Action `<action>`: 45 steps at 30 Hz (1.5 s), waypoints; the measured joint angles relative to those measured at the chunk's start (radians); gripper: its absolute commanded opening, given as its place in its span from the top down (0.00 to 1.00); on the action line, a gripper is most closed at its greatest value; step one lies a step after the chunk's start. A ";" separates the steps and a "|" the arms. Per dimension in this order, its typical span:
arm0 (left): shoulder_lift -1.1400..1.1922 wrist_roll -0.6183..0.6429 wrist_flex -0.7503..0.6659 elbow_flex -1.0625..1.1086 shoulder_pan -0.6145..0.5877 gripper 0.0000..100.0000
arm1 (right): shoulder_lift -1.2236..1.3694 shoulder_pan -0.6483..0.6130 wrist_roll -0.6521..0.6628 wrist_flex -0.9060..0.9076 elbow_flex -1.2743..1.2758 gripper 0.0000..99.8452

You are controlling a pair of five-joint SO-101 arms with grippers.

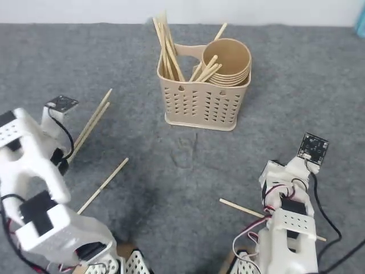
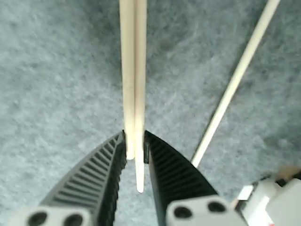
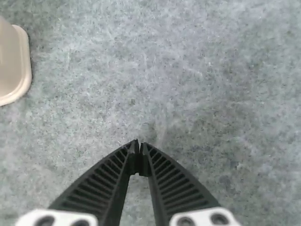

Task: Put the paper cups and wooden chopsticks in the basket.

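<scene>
A pair of chopsticks (image 2: 133, 70) is pinched near one end between the jaws of the left gripper (image 2: 135, 146), which are closed down to the width of the two sticks, the rest running straight out past the tips; a single chopstick (image 2: 235, 84) lies on the carpet (image 2: 56, 70) just to one side of those jaws. The right gripper (image 3: 139, 157) has its jaws pressed together on nothing above the carpet, the basket (image 3: 14, 66) well ahead of them, holding stacked cups (image 1: 228, 60) and upright chopsticks (image 1: 168, 51)

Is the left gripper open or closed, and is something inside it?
Closed. In the left wrist view the left gripper clamps a pair of chopsticks, which it touches on both sides with no gap.
</scene>
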 measured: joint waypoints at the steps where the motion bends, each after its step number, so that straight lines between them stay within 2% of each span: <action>1: 0.000 0.002 0.014 0.012 -0.003 0.99 | 0.000 0.002 0.000 0.000 0.000 0.99; 6: 0.000 0.035 0.069 0.087 -0.005 0.98 | 0.000 0.000 0.000 0.000 0.000 0.99; 8: 0.000 0.069 0.069 0.089 -0.017 0.95 | 0.000 0.002 0.000 0.000 0.000 0.99; 10: 0.000 0.110 0.055 0.089 -0.040 0.87 | 0.000 0.003 0.000 0.000 0.000 0.99; 14: 0.000 0.244 -0.072 0.089 -0.087 0.63 | 0.000 0.003 0.000 0.000 0.000 0.99; 16: 0.000 0.293 -0.106 0.089 -0.121 0.58 | 0.000 0.000 0.000 0.000 0.000 0.99; 24: 0.000 0.307 -0.051 0.028 -0.149 0.62 | 0.000 0.002 0.000 0.000 0.000 0.99; 30: 0.000 0.390 -0.051 -0.126 -0.084 0.89 | 0.000 0.002 0.000 0.000 0.000 0.99; 32: 0.000 0.382 -0.081 -0.158 -0.040 0.94 | 0.000 0.002 0.000 0.000 0.000 0.99; 35: 0.000 0.381 -0.114 -0.184 0.038 0.92 | 0.000 0.002 0.000 0.000 0.000 0.99; 41: 0.000 0.376 -0.252 -0.189 0.170 0.79 | 0.000 0.002 0.000 0.000 0.000 0.99; 45: 0.018 0.376 -0.331 -0.189 0.245 0.79 | 0.000 0.002 0.000 0.000 0.000 0.99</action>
